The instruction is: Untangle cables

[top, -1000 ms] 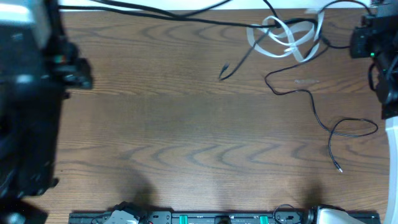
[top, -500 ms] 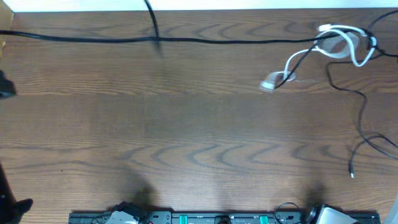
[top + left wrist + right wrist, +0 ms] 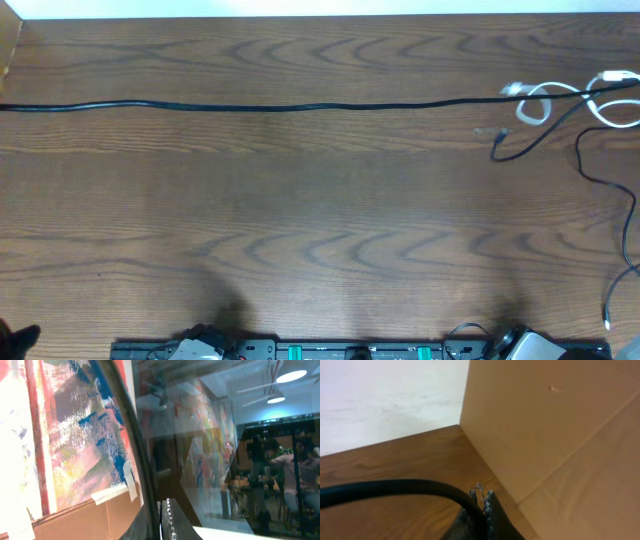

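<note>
Overhead has the long black cable (image 3: 300,106) drawn straight across the worktop (image 3: 300,230). Its right stretch runs through the white cable (image 3: 512,90) loops, beside a thin black cable (image 3: 498,153). Your left fingers (image 3: 169,521) and right fingers (image 3: 497,521) are each clamped on a black cable, likely this long one's ends. Draw it leftward along its own line, gently, so it slides out without cinching the white loops.
</note>
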Controlling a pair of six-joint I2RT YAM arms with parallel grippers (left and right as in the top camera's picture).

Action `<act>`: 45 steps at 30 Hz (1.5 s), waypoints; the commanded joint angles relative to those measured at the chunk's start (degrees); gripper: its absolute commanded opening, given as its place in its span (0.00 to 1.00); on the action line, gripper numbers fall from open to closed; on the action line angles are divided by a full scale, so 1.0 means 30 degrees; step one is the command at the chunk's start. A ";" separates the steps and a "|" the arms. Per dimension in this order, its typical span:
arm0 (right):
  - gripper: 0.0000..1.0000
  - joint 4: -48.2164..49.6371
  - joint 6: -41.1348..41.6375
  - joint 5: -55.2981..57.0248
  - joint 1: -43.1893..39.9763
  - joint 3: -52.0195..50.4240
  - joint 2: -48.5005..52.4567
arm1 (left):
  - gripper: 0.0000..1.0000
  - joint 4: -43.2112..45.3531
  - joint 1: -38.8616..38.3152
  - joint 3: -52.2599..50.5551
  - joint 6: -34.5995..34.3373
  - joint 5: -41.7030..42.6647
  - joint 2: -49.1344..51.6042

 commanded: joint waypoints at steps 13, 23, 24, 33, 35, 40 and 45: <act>0.01 0.0117 0.2404 -1.0309 -0.0087 0.0160 -0.1231 | 0.97 -0.3679 0.0044 0.0401 -0.6615 -0.0226 0.3599; 0.01 0.1056 0.4721 -1.4513 0.1821 0.0160 -0.3534 | 0.97 -0.7490 0.0044 0.0401 -1.0870 1.3005 0.5093; 0.01 0.1224 0.4845 -1.4513 0.2171 0.0160 -0.3745 | 0.97 -0.7730 0.0044 0.0401 -1.0972 1.3821 0.5260; 0.01 0.2820 0.7774 -1.4579 0.6368 0.0160 -0.4546 | 0.97 -1.0353 0.0044 0.0401 -1.1366 1.8200 0.6462; 0.01 0.2783 0.7803 -1.4579 0.7985 0.0160 -0.4546 | 0.97 -1.0484 0.0044 0.0393 -1.1249 1.8272 0.6666; 0.01 0.3082 0.7708 -1.4345 1.0207 0.0160 -0.4546 | 0.97 -1.1402 0.0051 0.0364 -1.0856 1.8739 0.7431; 0.01 0.4539 0.7810 -1.4222 1.1591 0.0168 -0.4532 | 0.97 -1.2371 0.0051 0.0342 -1.0644 1.9307 0.8451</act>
